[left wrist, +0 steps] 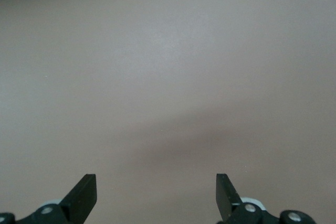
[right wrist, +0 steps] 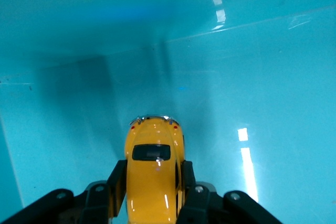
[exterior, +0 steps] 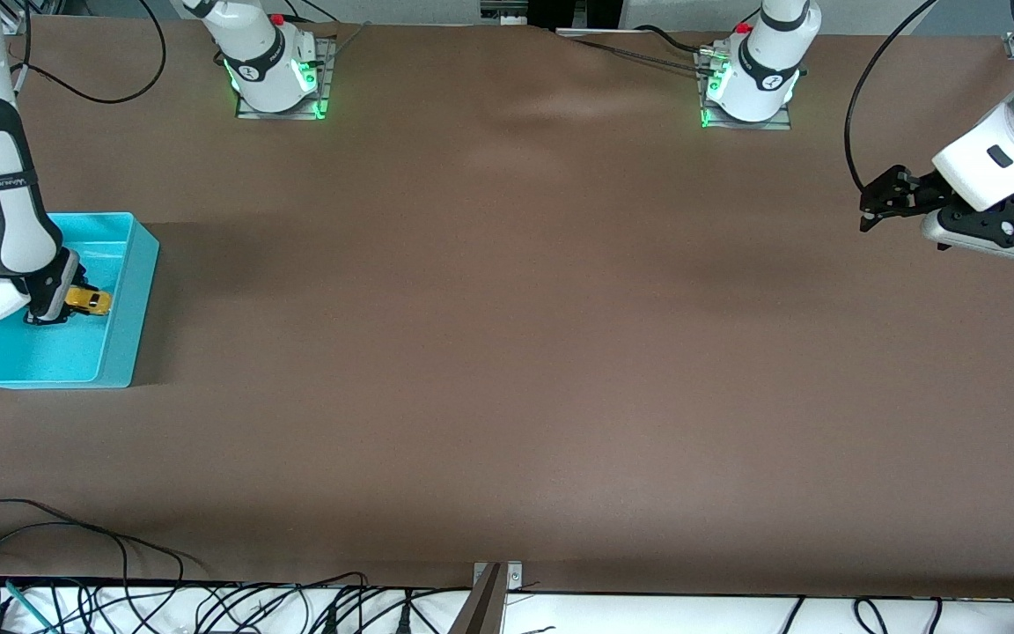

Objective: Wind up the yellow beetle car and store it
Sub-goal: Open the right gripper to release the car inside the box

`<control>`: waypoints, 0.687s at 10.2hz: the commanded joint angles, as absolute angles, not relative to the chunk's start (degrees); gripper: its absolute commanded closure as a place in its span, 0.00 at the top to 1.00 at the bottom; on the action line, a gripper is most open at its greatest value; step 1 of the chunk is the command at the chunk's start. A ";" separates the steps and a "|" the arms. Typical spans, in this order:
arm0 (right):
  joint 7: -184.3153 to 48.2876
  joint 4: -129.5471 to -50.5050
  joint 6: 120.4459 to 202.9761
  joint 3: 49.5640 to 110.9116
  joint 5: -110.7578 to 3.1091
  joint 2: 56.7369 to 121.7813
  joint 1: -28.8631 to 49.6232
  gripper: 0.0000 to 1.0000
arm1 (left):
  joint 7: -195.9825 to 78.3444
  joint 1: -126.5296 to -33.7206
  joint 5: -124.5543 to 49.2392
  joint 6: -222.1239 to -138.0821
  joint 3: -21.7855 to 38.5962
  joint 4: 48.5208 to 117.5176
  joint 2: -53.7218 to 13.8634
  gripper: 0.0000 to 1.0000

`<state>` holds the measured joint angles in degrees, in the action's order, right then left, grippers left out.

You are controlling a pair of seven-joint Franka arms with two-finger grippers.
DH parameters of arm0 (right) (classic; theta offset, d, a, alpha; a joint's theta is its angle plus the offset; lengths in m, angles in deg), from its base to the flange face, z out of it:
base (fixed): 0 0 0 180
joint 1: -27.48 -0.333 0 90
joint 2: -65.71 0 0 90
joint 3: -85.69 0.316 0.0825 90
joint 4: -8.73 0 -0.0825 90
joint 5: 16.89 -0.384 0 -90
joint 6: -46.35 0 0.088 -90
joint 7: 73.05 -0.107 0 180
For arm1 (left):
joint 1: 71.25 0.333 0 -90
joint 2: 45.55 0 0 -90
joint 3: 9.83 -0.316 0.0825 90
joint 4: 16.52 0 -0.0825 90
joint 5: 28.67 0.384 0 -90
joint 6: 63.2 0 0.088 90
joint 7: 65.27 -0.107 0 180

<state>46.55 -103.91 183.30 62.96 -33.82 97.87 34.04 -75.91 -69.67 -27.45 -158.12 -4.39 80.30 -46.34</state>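
Note:
The yellow beetle car (exterior: 90, 301) is tiny, with dark windows. It sits between the fingers of my right gripper (exterior: 56, 308), inside the turquoise bin (exterior: 133, 291) at the right arm's end of the table. In the right wrist view the car (right wrist: 154, 174) is between the black fingers (right wrist: 116, 182) as they open, low over the bin's floor (right wrist: 252, 87). I cannot tell whether its wheels touch the floor. My left gripper (exterior: 878, 204) is open and empty, up over the bare table at the left arm's end; its fingers (left wrist: 84, 195) stand wide apart.
The brown table (exterior: 507, 352) stretches between the two arms. The arm bases (exterior: 274, 62) stand along the table's edge farthest from the front camera. Cables (exterior: 76, 581) lie along the edge nearest to it.

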 commanded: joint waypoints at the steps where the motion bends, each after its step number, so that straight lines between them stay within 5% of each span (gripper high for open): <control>1: 48.33 -102.01 183.38 63.36 -35.52 99.19 34.42 1.00 | -76.17 -69.58 -28.67 -156.81 -4.30 78.67 -45.90 1.00; 7: 44.04 -99.99 178.12 63.02 -35.26 91.66 31.18 1.00 | -76.08 -69.67 -28.67 -156.81 -4.30 78.23 -45.73 1.00</control>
